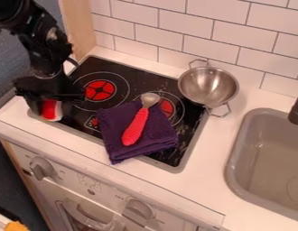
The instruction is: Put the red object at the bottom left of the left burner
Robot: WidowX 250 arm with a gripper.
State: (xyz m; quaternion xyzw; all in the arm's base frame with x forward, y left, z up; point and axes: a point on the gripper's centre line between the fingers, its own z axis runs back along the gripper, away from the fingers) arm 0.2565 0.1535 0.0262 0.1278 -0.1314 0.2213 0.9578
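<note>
In its fingers, the black gripper [50, 114] holds the rounded red-and-white object [49, 109], likely to place it lower-left of the round red left burner [100, 90].

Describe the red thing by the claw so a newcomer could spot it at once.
Find the black stovetop, then its left burner. Toward the stovetop's front left corner, right at the claw, is a small red-and-white object. Unlike the long red-handled spoon on the purple cloth, it has white along its lower edge.
</note>
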